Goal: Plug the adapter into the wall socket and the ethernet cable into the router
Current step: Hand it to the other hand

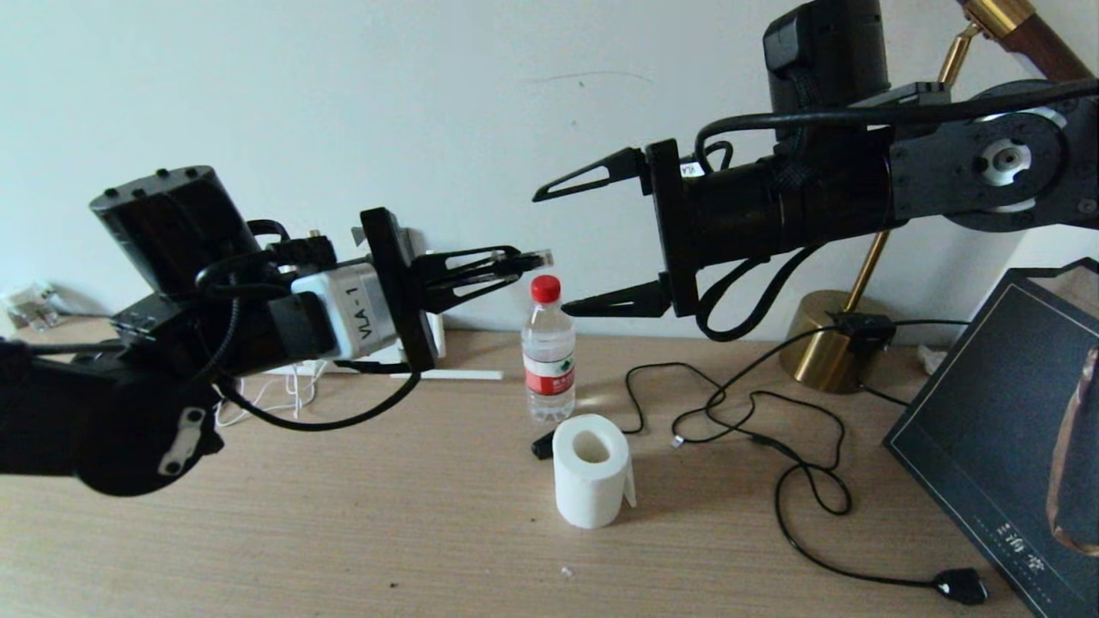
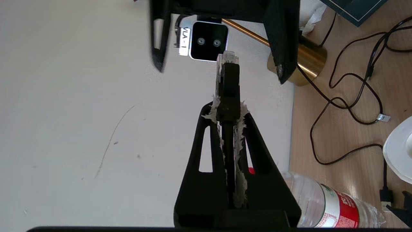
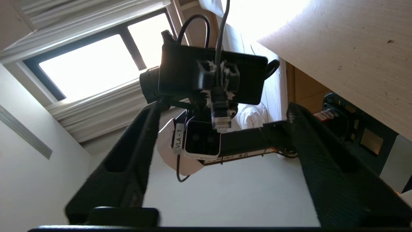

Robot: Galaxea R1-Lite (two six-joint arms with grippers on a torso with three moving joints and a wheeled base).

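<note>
Black, with a clear tip, the ethernet cable [image 1: 534, 257] plug juts out from the left end effector [image 1: 506, 264], which is clamped tight on it in mid-air above the tabletop [image 1: 361, 524], tip forward, probably so the right end effector can close on it. Opposite, the right end effector [image 1: 577, 249] faces it with jaws spread wide and empty, just apart from the plug. Behind the left arm, the router [image 1: 434, 330] is mostly hidden against the wall.
</note>
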